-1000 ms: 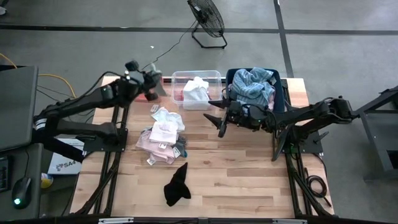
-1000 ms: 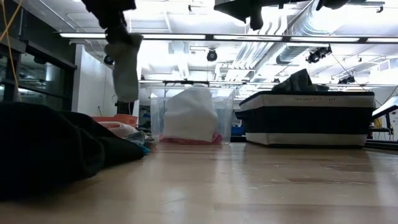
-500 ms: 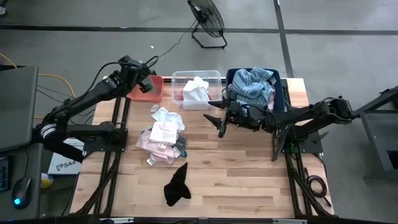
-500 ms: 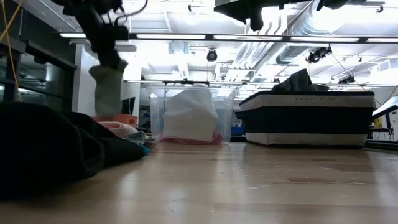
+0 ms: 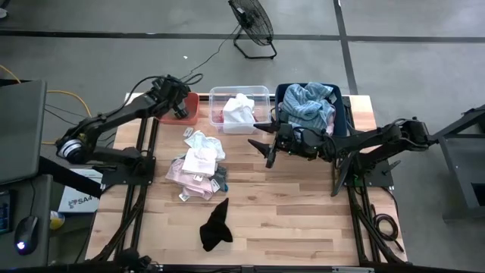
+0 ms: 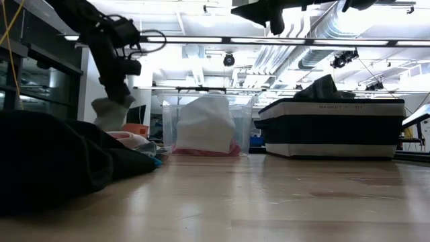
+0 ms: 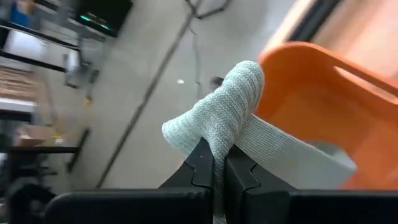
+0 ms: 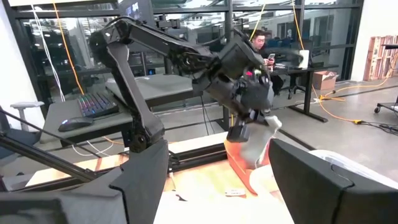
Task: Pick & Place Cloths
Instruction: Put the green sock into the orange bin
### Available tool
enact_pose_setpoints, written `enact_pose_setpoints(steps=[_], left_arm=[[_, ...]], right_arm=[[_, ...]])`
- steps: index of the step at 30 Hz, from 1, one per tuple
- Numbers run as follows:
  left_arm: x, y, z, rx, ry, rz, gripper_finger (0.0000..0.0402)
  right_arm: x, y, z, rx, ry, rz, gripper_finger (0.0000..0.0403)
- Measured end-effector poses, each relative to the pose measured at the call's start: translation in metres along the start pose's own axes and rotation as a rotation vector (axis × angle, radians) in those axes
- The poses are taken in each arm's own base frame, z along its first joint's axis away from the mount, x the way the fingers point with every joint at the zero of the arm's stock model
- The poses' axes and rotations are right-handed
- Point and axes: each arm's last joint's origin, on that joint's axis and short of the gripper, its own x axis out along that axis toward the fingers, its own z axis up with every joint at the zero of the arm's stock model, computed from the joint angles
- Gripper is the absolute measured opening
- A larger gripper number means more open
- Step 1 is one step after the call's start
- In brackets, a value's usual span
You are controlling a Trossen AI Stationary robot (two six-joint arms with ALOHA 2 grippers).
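My left gripper (image 5: pixel 180 109) is shut on a small grey knitted cloth (image 7: pixel 231 118) above the orange bin (image 5: pixel 189 105) at the table's far left. In the low view the cloth (image 6: pixel 107 111) hangs under the gripper (image 6: pixel 125 86). My right gripper (image 5: pixel 262 149) hovers open and holds nothing at mid-table, in front of the clear bin (image 5: pixel 239 111). A heap of white and pink cloths (image 5: pixel 198 168) lies on the table, and a black cloth (image 5: pixel 215 226) lies nearer the front edge. My left gripper pinches a fold of the grey cloth (image 7: pixel 215 144) between its two fingertips. The fingers slant down toward the right. The cloth bulges out past the fingertips and its longer part trails toward the orange bin (image 7: pixel 323 99). Whether its lower end touches the bin is hidden.
The clear bin holds a white cloth (image 5: pixel 239 112) over something red. The dark blue bin (image 5: pixel 342 114) at the far right holds a blue striped cloth (image 5: pixel 309 103). Bare wood lies at the table's near right. A person sits at a desk beyond the table (image 8: pixel 260 43).
My left gripper has sunk toward the orange bin and shifted toward the table's left edge, its arm swinging round, still shut on the grey cloth. The cloth now hangs lower, just above the bin. My right gripper has kept still.
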Motion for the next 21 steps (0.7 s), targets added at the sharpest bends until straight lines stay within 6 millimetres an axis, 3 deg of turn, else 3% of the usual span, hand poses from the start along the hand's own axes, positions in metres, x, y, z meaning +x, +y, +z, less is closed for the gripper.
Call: enact_pose_setpoints(steps=[11,21], left_arm=[[0.027,-0.021,-0.002,0.006,0.088,-0.141,0.0],[0.046,-0.027,-0.007,-0.041,0.144,-0.215,0.0001]], right_arm=[[0.0,0.0,-0.001,-0.002,0.009,-0.001,0.027],[0.0,0.0,-0.002,-0.003,0.021,-0.002,0.027]])
